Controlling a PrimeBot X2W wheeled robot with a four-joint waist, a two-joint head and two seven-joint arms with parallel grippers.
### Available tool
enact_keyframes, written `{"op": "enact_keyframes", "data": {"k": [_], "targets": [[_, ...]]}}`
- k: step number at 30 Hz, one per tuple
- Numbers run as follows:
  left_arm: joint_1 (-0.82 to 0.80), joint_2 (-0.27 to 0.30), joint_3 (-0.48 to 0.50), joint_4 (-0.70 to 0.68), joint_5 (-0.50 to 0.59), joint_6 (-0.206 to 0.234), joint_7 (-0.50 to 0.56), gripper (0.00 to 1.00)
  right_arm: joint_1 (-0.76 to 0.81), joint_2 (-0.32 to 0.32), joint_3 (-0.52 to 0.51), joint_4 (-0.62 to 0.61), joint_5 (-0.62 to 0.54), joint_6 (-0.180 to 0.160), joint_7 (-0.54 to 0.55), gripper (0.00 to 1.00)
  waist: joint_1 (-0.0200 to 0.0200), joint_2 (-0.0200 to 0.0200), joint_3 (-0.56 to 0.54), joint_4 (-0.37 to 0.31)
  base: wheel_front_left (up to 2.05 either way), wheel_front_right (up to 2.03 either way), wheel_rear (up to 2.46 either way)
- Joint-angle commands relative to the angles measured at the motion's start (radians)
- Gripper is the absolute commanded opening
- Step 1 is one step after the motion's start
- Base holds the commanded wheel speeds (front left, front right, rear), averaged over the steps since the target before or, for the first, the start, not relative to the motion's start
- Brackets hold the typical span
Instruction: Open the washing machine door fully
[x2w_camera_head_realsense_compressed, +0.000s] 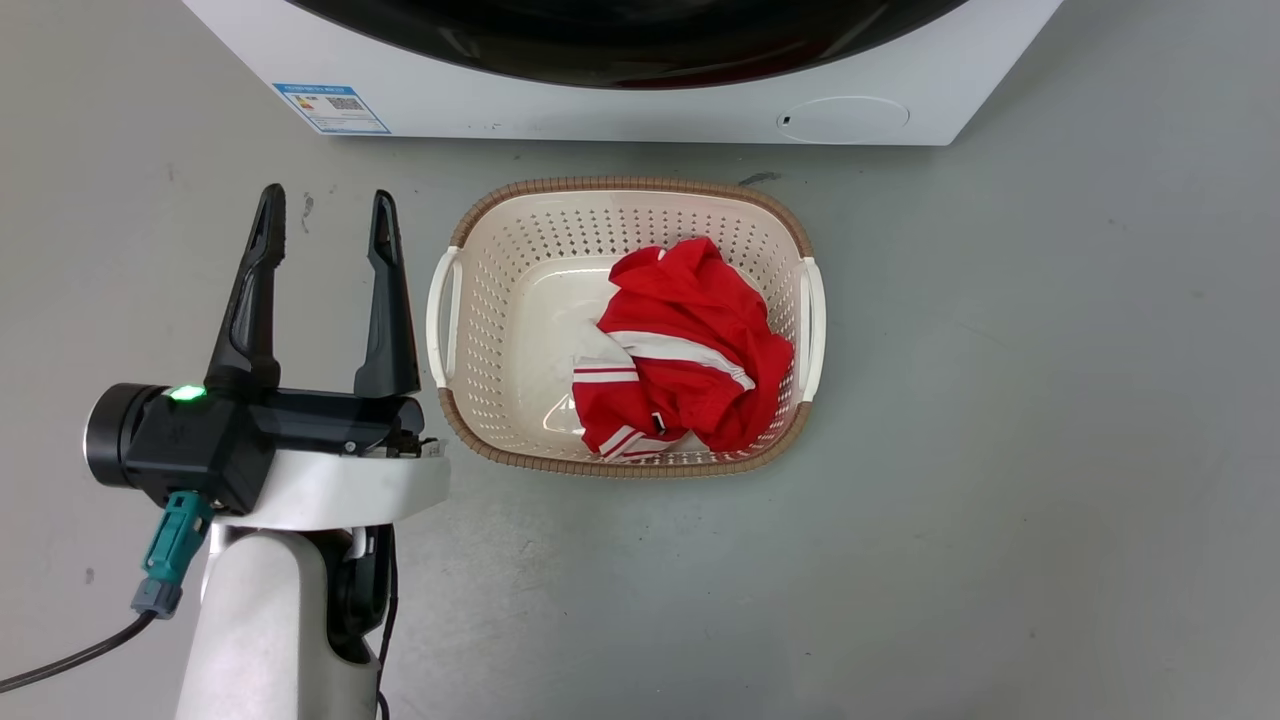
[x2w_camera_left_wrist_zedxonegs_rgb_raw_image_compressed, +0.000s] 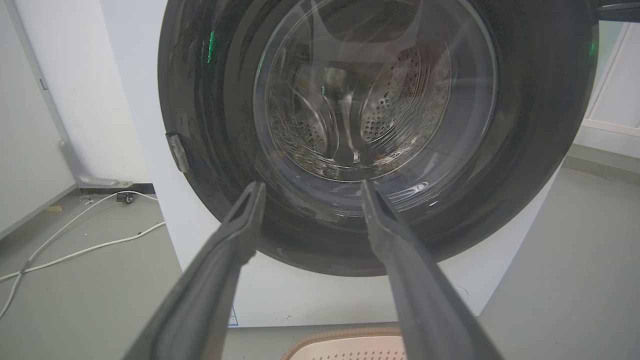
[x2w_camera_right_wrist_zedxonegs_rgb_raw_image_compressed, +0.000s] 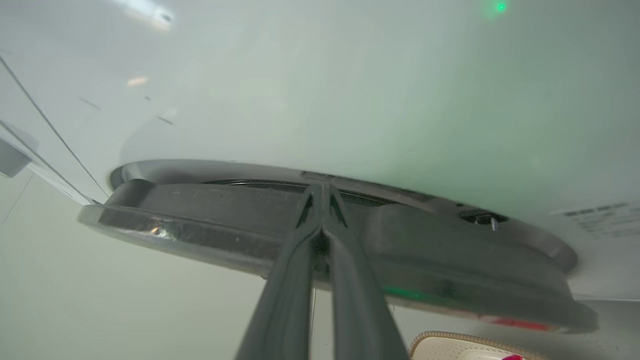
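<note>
Across the top of the head view, note the washing machine (x2w_camera_head_realsense_compressed: 640, 115) with the washing machine door (x2w_camera_head_realsense_compressed: 620, 50) lying against its white front. Cannot tell from the edge-on right wrist view whether shut tight or just ajar. Find the right hand (x2w_camera_right_wrist_zedxonegs_rgb_raw_image_compressed: 322, 190) there, fingers pressed together, tips pushed in at the seam between door rim and white front, pinching nothing visible. Find the left hand (x2w_camera_head_realsense_compressed: 328, 195) spread wide and empty, hovering above the floor beside the laundry basket (x2w_camera_head_realsense_compressed: 620, 186) with its red garment (x2w_camera_head_realsense_compressed: 700, 350), aimed at the glass bowl (x2w_camera_left_wrist_zedxonegs_rgb_raw_image_compressed: 375, 100) but apart from it.

Expect a heavy, rigid door: thick glass, glossy black surround, slippery and poor for a squeeze. Avoid pushing on the bulging glass. Take hold at the rim on the side away from the hinge, hooking behind the edge rather than pinching. Consider the small grey tab (x2w_camera_left_wrist_zedxonegs_rgb_raw_image_compressed: 177, 152) on the rim, though cannot tell whether latch, handle or hinge piece. Pull steadily in an arc, minding the basket just before the machine, probably under the swing.
</note>
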Motion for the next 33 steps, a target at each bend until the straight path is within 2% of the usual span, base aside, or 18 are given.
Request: {"op": "enact_keyframes", "data": {"k": [1,8,20,33], "targets": [[-0.013,-0.001,-0.001,0.001,-0.004,0.004,-0.002,1.0,-0.019,0.021,-0.007,0.027,0.0,0.0,0.017,0.0,-0.0001,0.0,0.002,0.0,0.0,0.0,0.0],[-0.017,-0.001,-0.009,0.006,-0.004,0.008,-0.002,1.0,-0.04,0.05,-0.017,0.054,0.021,0.0,0.127,0.0,-0.0001,0.0,0.002,-0.001,0.0,0.0,0.0],[-0.004,-0.001,-0.014,0.021,-0.005,0.014,-0.002,1.0,0.077,0.065,-0.006,-0.054,0.063,0.0,0.331,0.0,-0.0001,0.0,-0.042,-0.01,0.0,0.0,0.0],[0.071,-0.001,-0.029,0.063,0.003,0.025,-0.002,1.0,0.392,0.128,0.02,-0.253,0.136,0.0,0.53,0.0,-0.0001,0.0,-0.217,-0.006,0.0,0.0,0.0]]}}
